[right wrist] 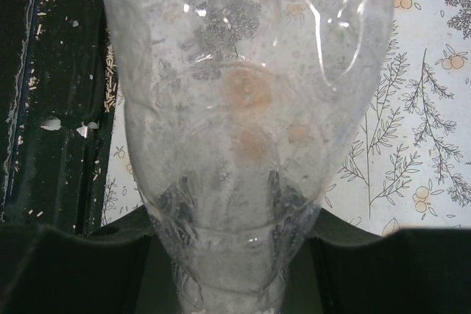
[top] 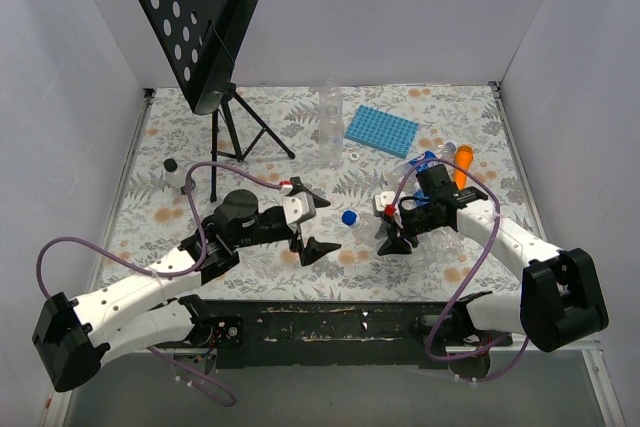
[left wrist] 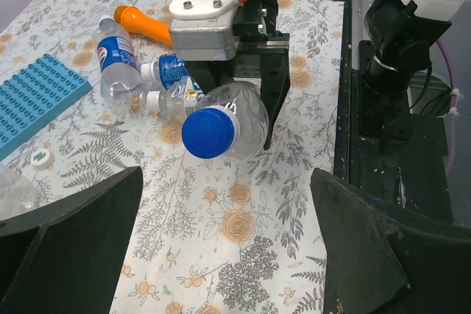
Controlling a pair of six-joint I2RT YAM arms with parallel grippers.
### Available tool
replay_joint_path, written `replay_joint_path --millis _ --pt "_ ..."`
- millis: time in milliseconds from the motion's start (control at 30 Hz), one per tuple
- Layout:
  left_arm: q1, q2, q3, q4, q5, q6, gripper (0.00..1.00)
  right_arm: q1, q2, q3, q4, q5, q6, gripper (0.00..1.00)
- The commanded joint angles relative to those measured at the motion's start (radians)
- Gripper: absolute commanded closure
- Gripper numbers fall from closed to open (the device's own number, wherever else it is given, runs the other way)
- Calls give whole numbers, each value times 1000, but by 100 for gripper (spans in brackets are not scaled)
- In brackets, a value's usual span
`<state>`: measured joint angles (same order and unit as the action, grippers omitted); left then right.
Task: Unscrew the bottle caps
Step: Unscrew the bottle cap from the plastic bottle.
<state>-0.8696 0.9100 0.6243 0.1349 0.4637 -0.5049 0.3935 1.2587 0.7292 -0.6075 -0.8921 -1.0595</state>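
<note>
The right jaws were shut tight on the body of a clear bottle (left wrist: 246, 119) and held it on its side, up off the tabletop (top: 330, 277). Its blue cap (left wrist: 210, 132) pointed left, toward the other arm. The cap was still on the neck, so I think this bottle was not opened yet. The left jaws were wide open with nothing in them. Their two dark fingers (left wrist: 73, 233) sat on each side of the left wrist view, with the blue cap out in front of them. The cap was close to them but not touching. To me it looked like the left jaws were lined up to grab the cap and twist it. Farther off, on the right, some labelled bottles (left wrist: 118, 53) lay in a heap beside an orange stick (left wrist: 143, 23). A few of them still had white caps (left wrist: 150, 71) on, so there was more work left. One loose white cap (left wrist: 40, 157) lay alone on the tabletop near the blue tray (left wrist: 37, 93), so maybe one bottle was already done. Tall clear bottles (top: 330, 122) stood at the far side, but I could not tell if they had caps.
</note>
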Motion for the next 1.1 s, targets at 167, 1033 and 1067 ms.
replay_joint_path --millis 167,1033,1067 --pt "4 99 54 88 41 0 2 4 -4 7 -5 -30 -20 94" --pt "4 245 179 54 44 -124 100 4 -7 7 -5 -28 -20 94" --pt "4 241 187 39 46 -167 100 4 -8 7 -6 -28 -20 94"
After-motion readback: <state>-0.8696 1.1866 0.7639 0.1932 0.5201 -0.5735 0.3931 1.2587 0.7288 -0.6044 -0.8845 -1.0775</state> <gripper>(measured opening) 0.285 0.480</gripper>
